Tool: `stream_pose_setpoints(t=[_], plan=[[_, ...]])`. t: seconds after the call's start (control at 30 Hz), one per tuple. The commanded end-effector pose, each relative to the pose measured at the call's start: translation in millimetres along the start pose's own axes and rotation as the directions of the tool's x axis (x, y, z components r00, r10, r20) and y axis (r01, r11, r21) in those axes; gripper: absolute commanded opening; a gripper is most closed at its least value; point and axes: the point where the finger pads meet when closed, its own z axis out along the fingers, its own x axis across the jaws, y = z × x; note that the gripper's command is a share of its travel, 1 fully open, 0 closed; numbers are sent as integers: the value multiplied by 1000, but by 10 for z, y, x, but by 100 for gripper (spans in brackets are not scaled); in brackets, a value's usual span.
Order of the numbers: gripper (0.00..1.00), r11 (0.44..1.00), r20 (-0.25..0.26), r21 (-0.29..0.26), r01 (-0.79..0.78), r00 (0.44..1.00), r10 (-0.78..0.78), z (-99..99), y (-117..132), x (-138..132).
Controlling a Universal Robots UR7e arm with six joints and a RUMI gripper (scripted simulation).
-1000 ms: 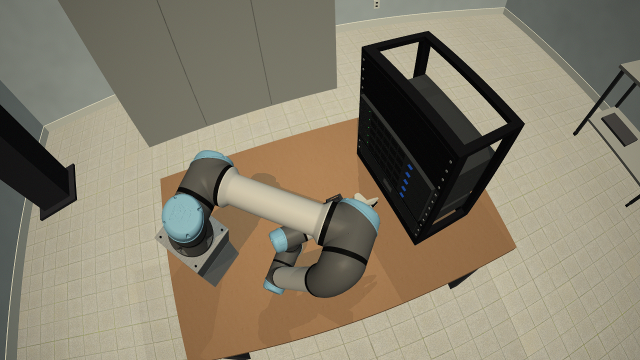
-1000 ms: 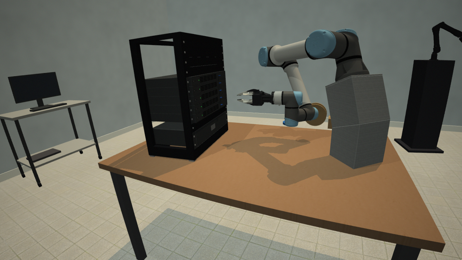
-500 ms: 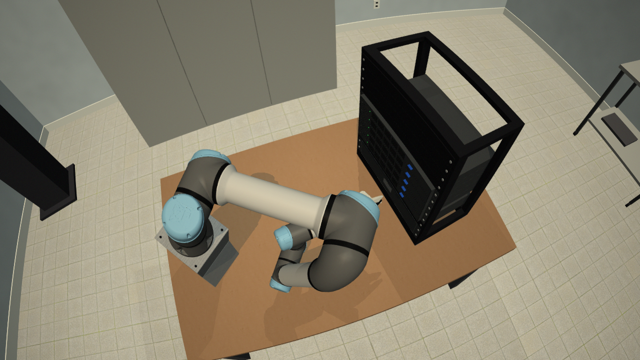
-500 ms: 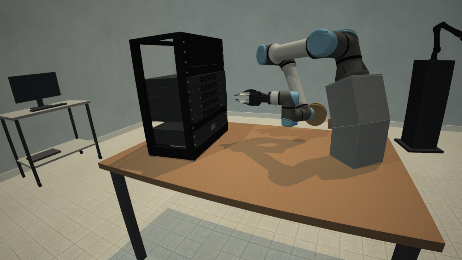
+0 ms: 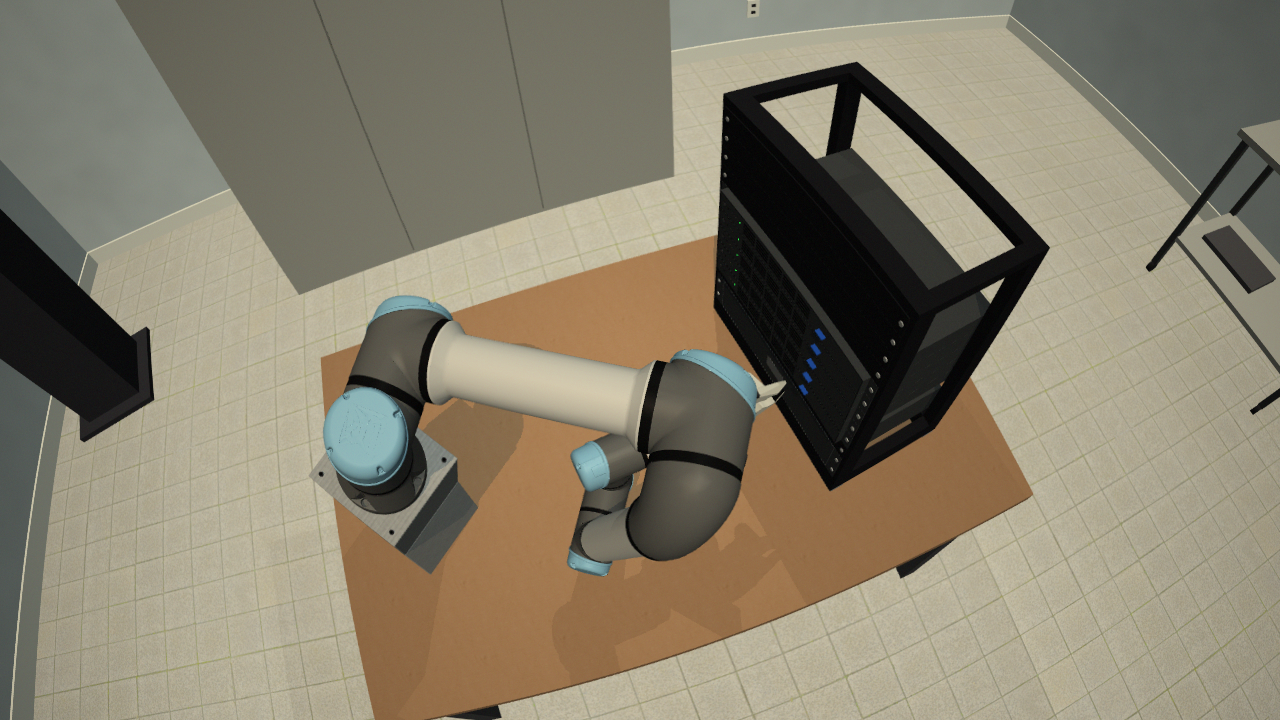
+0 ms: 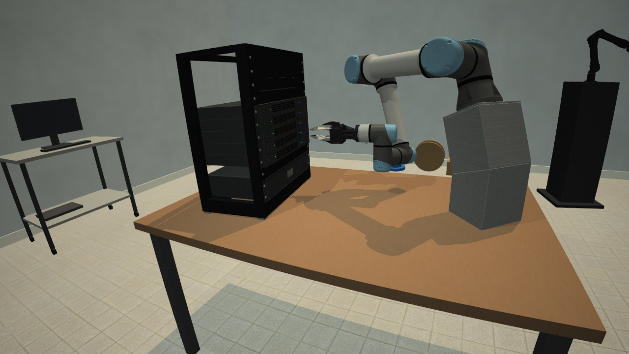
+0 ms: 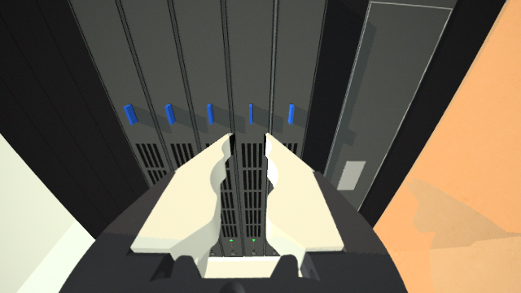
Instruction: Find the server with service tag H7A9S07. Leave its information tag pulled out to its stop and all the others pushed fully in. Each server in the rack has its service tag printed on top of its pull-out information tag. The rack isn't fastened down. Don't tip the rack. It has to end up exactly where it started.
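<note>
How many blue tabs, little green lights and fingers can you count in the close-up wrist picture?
Blue tabs: 5
Green lights: 2
Fingers: 2
Total: 9

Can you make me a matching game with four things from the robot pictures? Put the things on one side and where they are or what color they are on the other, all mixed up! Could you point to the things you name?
Things
1. Blue tabs (image 5: 811, 363) (image 7: 210, 114)
2. Server rack (image 5: 917, 308) (image 6: 243, 88)
3. Gripper (image 5: 782, 391) (image 6: 311, 133) (image 7: 249, 135)
4. Computer monitor (image 6: 46, 118)

Places and states
A. Standing on the brown table (image 5: 537, 626) (image 6: 395, 273)
B. Five in a row on the server fronts
C. On the small side table (image 6: 105, 139)
D. Fingers apart, nothing between them

Right pairs
1-B
2-A
3-D
4-C
</note>
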Motion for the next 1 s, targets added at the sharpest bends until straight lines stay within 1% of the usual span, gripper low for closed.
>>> stream_pose_setpoints(t=[0.0, 0.2, 0.97], plan=[[15, 1000, 0, 1, 1, 1000, -1, 179, -2, 1], [15, 1000, 0, 1, 1, 1000, -1, 260, -2, 1], [15, 1000, 0, 1, 1, 1000, -1, 268, -2, 1]])
